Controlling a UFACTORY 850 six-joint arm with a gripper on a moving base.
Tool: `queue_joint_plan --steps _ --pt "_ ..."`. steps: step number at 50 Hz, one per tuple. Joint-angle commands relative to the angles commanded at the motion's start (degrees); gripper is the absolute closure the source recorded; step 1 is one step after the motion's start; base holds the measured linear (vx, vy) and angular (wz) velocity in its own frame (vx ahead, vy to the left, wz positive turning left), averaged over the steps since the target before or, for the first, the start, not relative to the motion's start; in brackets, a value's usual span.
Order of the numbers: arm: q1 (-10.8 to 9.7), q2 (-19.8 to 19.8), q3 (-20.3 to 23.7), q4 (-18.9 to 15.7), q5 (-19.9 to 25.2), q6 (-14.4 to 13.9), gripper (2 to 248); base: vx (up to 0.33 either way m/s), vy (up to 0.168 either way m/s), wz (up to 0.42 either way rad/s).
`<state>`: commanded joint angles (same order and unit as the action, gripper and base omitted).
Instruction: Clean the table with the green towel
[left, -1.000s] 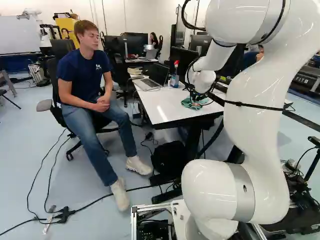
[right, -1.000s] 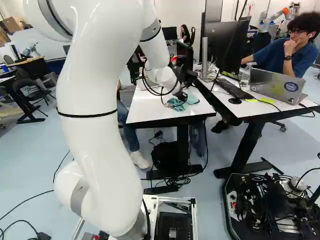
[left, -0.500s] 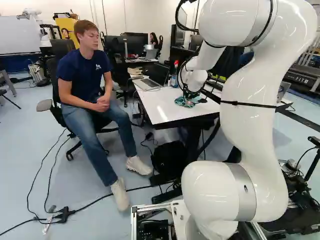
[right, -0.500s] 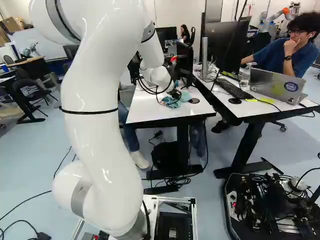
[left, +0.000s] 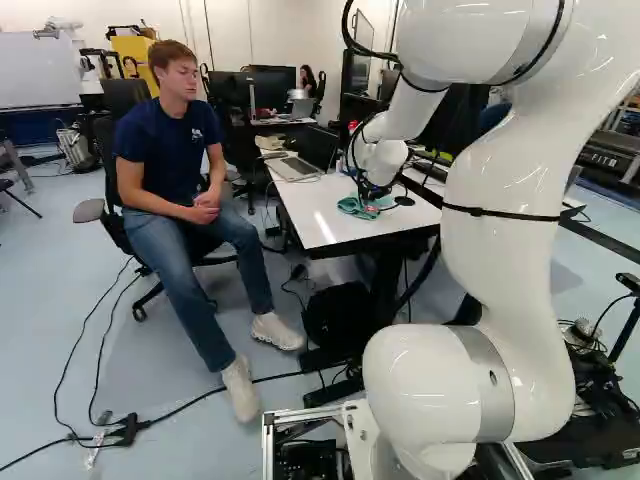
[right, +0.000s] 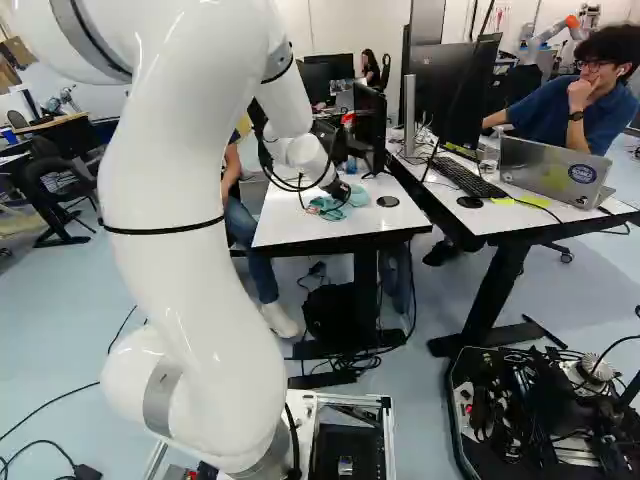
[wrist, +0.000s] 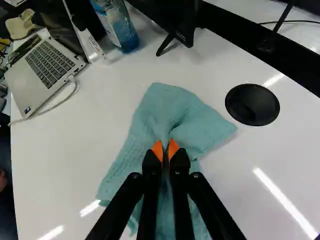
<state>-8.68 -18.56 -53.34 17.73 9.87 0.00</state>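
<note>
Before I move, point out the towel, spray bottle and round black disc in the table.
Towel (wrist: 172, 105): wrist view, on its spread-out cloth.
Spray bottle (wrist: 128, 39): wrist view, on its blue lower part.
Round black disc (wrist: 252, 104): wrist view, on its middle.

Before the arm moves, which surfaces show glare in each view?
Wrist view: bright streaks on the glossy white tabletop beside the crumpled teal cloth; left base view: a pale streak on that tabletop; right base view: small glints on the smooth white arm.
</note>
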Motion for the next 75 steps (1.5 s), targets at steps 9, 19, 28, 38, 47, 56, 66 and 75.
queue_joint_plan --steps 9,19,28,38,47,56,66,75 --pt "0.0 2.3 2.8 0.0 0.0 0.0 217 0.0 0.0 0.0" --pt "-1.0 4.4 5.3 0.0 0.0 0.0 217 0.0 0.0 0.0" --pt "-2.2 6.1 7.3 0.0 0.0 0.0 217 0.0 0.0 0.0" --pt "-2.9 6.9 8.3 0.0 0.0 0.0 217 0.0 0.0 0.0" --pt "-3.0 8.0 8.6 0.0 0.0 0.0 217 0.0 0.0 0.0" --pt "-2.9 9.8 9.4 0.0 0.0 0.0 217 0.0 0.0 0.0" --pt "-2.6 13.5 11.9 0.0 0.0 0.0 217 0.0 0.0 0.0" --pt "-2.4 17.6 14.9 0.0 0.0 0.0 217 0.0 0.0 0.0"
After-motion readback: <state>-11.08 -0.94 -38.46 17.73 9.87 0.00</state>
